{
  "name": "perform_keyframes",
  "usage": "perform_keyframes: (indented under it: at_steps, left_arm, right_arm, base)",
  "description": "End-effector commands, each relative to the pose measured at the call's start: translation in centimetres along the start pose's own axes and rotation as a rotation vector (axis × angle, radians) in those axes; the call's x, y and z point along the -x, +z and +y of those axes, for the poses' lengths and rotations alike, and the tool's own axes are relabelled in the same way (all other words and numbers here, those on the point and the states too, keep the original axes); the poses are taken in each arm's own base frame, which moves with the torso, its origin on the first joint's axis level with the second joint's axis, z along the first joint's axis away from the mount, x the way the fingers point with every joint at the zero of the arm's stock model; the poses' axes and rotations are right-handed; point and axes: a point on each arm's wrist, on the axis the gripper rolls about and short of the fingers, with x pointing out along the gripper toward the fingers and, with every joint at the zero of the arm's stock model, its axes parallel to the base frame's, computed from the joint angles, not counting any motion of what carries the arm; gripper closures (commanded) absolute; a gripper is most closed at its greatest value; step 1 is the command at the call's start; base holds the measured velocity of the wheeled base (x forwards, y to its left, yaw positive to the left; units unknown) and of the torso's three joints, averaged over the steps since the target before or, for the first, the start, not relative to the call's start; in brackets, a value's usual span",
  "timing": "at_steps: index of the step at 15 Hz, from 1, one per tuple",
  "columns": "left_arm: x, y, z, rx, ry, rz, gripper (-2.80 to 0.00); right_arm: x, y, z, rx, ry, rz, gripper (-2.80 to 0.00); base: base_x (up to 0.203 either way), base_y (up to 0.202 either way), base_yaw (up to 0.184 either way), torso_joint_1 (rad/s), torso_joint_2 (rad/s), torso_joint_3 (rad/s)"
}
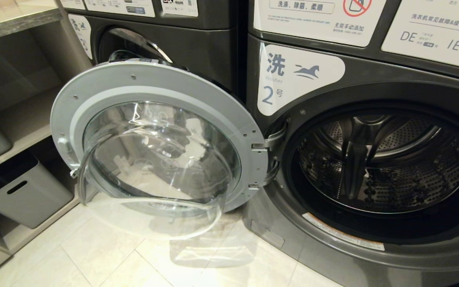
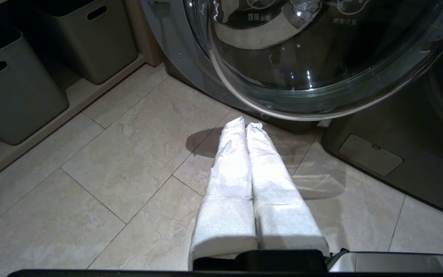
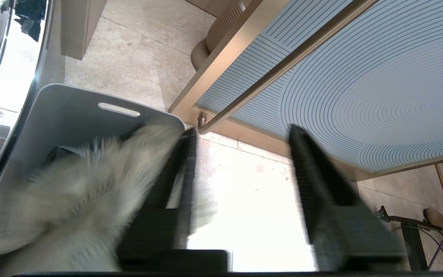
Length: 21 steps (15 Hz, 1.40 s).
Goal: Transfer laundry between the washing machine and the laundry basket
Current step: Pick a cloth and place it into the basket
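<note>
Basket (image 3: 67, 115) sits right under my right gripper (image 3: 240, 161), jaws spread wide with nothing in them, fluffy cream laundry (image 3: 83, 184) lying inside. Best to lift straight up so no fibres snag. Left gripper (image 2: 245, 127) is pressed shut, empty.

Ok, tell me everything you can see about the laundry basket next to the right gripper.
The laundry basket appears only in the right wrist view. It is pale grey, smooth, plastic-looking, with rounded corners and a slot handle cut near the rim of one wall. It stands upright on the beige tiled floor. A fluffy off-white piece of laundry fills it and bulges over the rim. The right gripper is open beside it; contact with the laundry cannot be told.
</note>
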Motion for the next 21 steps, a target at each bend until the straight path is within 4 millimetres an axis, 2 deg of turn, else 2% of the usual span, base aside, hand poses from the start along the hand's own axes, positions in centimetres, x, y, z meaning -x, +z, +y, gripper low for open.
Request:
perform_keyframes:
  at_steps: [1, 5, 8, 14, 16, 21]
  left_arm:
    - [0.0, 0.0, 0.0, 0.0, 0.001, 0.0, 0.0]
    - [0.0, 0.0, 0.0, 0.0, 0.001, 0.0, 0.0]
    - [0.0, 0.0, 0.0, 0.0, 0.0, 0.0, 0.0]
    - [0.0, 0.0, 0.0, 0.0, 0.001, 0.0, 0.0]
    - [0.0, 0.0, 0.0, 0.0, 0.0, 0.0, 0.0]
    - [0.0, 0.0, 0.0, 0.0, 0.0, -0.001, 0.0]
  right_arm:
    - [-0.1, 0.1, -0.1, 0.0, -0.003, -0.002, -2.8]
    - [0.5, 0.7, -0.3, 0.017, 0.049, -0.037, -2.8]
    - [3.5, 1.2, -1.4, 0.046, 0.121, -0.114, -2.8]
    - [11.2, -5.7, -3.4, 0.163, 0.237, -0.132, -2.8]
    - [13.4, -7.7, -2.6, 0.233, 0.356, -0.177, -2.8]
    - [18.2, -9.6, 0.0, 0.428, 0.773, -0.378, -2.8]
  base:
    - [0.0, 0.0, 0.0, 0.0, 0.0, 0.0]
    - [0.0, 0.0, 0.0, 0.0, 0.0, 0.0]
    - [0.0, 0.0, 0.0, 0.0, 0.0, 0.0]
    - [0.0, 0.0, 0.0, 0.0, 0.0, 0.0]
    - [0.0, 0.0, 0.0, 0.0, 0.0, 0.0]
    - [0.0, 0.0, 0.0, 0.0, 0.0, 0.0]
